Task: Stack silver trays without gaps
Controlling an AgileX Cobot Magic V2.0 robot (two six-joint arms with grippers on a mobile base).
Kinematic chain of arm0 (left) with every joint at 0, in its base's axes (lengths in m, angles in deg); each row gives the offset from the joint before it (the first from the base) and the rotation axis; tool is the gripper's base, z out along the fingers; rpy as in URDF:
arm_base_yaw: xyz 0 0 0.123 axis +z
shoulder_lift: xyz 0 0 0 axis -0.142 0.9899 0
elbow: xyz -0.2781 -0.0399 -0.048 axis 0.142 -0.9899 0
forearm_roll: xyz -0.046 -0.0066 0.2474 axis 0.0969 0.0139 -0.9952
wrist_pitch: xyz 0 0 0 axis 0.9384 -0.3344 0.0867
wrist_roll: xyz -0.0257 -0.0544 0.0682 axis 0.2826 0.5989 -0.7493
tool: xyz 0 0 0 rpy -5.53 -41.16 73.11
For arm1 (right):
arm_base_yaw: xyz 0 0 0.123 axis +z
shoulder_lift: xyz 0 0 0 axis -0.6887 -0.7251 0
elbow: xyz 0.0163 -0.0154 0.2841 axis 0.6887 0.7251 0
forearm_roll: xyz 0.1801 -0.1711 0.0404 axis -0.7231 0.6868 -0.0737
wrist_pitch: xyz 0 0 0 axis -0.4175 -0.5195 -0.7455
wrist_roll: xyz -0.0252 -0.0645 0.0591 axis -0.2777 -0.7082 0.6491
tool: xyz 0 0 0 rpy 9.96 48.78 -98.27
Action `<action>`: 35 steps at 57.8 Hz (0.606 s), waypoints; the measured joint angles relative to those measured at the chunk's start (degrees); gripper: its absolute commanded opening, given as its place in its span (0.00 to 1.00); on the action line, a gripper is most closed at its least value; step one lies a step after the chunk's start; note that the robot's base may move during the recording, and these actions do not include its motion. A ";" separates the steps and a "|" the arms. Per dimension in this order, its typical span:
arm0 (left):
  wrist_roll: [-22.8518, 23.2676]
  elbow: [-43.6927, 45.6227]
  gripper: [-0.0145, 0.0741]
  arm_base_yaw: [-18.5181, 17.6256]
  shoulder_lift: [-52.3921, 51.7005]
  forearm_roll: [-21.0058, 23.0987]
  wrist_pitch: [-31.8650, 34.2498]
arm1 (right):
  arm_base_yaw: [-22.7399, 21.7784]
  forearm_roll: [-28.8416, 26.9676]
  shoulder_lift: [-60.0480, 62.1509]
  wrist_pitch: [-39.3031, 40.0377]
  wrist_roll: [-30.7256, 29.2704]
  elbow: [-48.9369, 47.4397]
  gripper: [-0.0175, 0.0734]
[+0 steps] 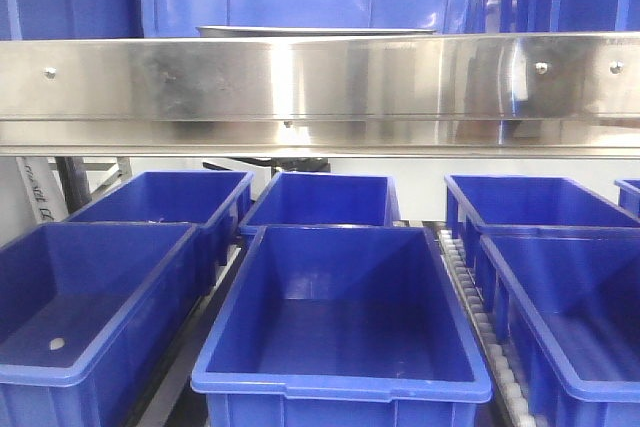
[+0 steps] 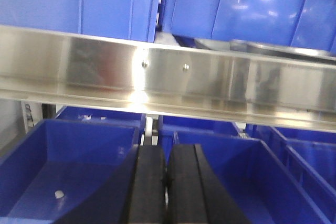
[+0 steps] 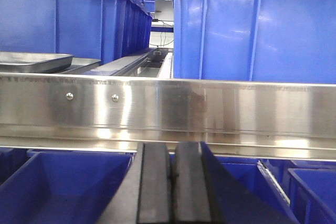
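My left gripper: the two black pads are pressed together with nothing between them.
My right gripper: pressed together too, and holding nothing.
Silver trays: up on the shelf, above and beyond both sets of jaws. From the right wrist view I see one tray rim up and to the left of my jaws; from the left wrist view, up and to the right.
Shiny rail: it runs across in front of the trays and hides most of them.
Blue bins: below my jaws, on the lower level.
Are the trays stacked snug: I think I see more than one rim, but the rail is in the way, so I cannot tell.
Step in hand: both arms are low and away from the trays. This fits getting ready to reach, or being done.
Next move: only a better look over the rail would settle it.
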 measured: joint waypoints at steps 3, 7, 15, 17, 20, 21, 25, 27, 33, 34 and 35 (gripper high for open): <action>0.00 0.00 0.16 0.00 0.00 -0.13 -0.10 | 0.00 0.00 0.00 0.00 0.00 0.00 0.10; -0.10 0.00 0.16 0.00 0.00 -0.13 -0.49 | 0.00 0.00 0.00 0.00 0.00 0.00 0.10; -0.20 0.00 0.16 0.00 0.00 -0.62 -0.59 | 0.00 0.00 0.00 0.00 0.00 0.00 0.10; -0.20 0.00 0.16 0.00 0.00 -0.82 -0.59 | 0.00 0.00 0.00 0.00 0.00 0.00 0.10; -0.20 0.00 0.16 0.00 0.00 -0.86 -0.59 | 0.00 0.00 0.00 0.00 0.00 0.00 0.10; -0.20 0.00 0.16 0.00 0.00 -0.86 -0.59 | 0.00 0.00 0.00 0.00 0.00 0.00 0.10; -0.20 0.00 0.16 0.00 0.00 -0.86 -0.59 | 0.00 0.00 0.00 0.00 0.00 0.00 0.10; -0.20 0.00 0.16 0.00 0.00 -0.86 -0.59 | 0.00 0.00 0.00 0.00 0.00 0.00 0.10; -0.20 0.00 0.16 0.00 0.00 -0.97 -0.59 | 0.00 0.00 0.00 0.00 0.00 0.00 0.10; -0.20 0.00 0.16 0.00 0.00 -0.97 -0.59 | 0.00 0.00 0.00 0.00 0.00 0.00 0.10; -0.20 0.00 0.16 0.00 0.00 -0.97 -0.59 | 0.00 0.00 0.00 0.00 0.00 0.00 0.10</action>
